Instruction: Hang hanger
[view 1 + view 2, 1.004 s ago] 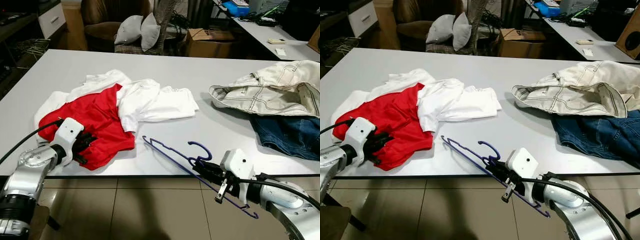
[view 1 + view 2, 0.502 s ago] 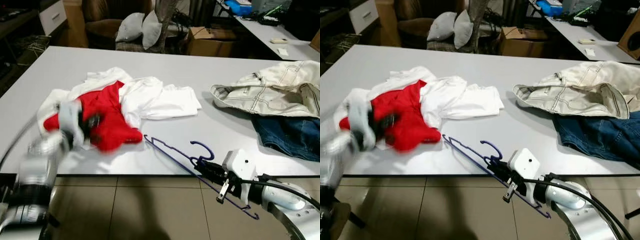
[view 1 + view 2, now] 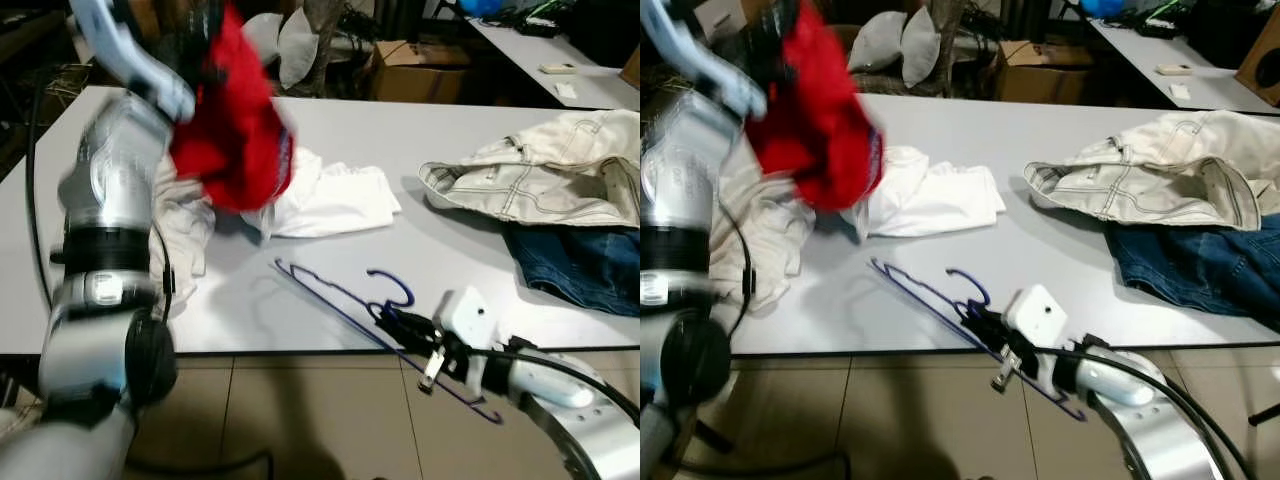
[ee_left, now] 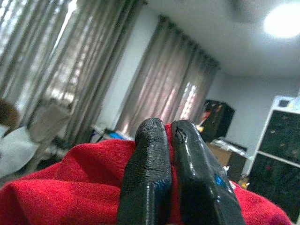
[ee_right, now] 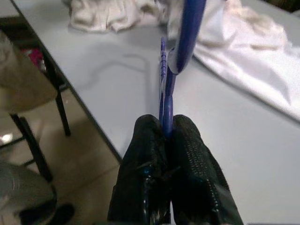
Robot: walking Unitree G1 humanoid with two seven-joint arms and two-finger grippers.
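Your right hand (image 3: 395, 322) is clenching the purple hanger (image 3: 340, 295) just below its hook, at the desk (image 3: 400, 130) edge nearest you. It is thin, stiff wire, light (probably slippery), so keep gripping near the hook. Your left hand (image 4: 171, 154) is pinching the soft red shirt (image 3: 235, 140), raised above the white clothes (image 3: 330, 200).

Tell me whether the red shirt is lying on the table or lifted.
Lifted: the left gripper holds the red shirt bunched above the table.
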